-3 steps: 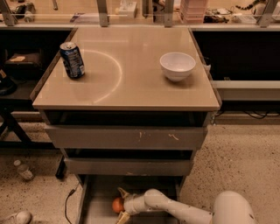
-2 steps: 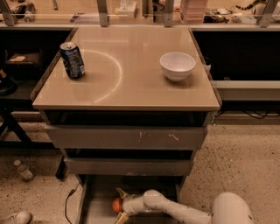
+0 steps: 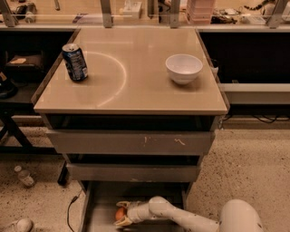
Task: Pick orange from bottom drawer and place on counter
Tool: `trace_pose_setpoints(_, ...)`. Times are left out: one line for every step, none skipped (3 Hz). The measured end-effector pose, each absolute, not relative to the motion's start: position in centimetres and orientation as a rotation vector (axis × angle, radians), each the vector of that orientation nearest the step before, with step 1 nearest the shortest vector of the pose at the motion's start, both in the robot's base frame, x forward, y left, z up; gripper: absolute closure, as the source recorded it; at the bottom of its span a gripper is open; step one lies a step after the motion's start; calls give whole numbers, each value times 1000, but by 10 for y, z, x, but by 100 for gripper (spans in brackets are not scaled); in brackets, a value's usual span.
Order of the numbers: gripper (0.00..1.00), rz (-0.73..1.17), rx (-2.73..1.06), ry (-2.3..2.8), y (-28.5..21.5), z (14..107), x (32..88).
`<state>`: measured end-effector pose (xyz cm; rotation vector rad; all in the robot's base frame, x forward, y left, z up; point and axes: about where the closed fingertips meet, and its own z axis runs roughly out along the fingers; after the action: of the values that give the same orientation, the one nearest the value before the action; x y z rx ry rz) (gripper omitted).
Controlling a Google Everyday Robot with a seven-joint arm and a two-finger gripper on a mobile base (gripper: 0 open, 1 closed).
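The orange [image 3: 119, 214] lies on the grey floor of the bottom drawer [image 3: 102, 199], which is pulled out below the two scuffed drawer fronts. My gripper [image 3: 121, 214] reaches into this drawer from the right, low over its floor. It is open, with one finger behind the orange and one in front of it, so the fruit sits between the fingers. The white arm [image 3: 181, 217] runs off to the lower right. The beige counter [image 3: 136, 77] with its pale arc mark is above.
A blue soda can [image 3: 75, 62] stands at the counter's left and a white bowl [image 3: 184, 68] at its right. A cluttered shelf with metal posts [image 3: 145, 13] runs behind. A small bottle [image 3: 24, 176] and a cable [image 3: 71, 209] lie on the speckled floor at the left.
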<state>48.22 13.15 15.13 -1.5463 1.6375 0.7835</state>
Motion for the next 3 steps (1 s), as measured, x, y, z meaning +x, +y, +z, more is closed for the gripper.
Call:
trace_pose_setpoints(64,784,-1546,1637,132,151,482)
trace_pose_setpoints(88,784,-1546,1637,132,151,482)
trace_pose_setpoints(100,748,-1543,1669,132,164,483)
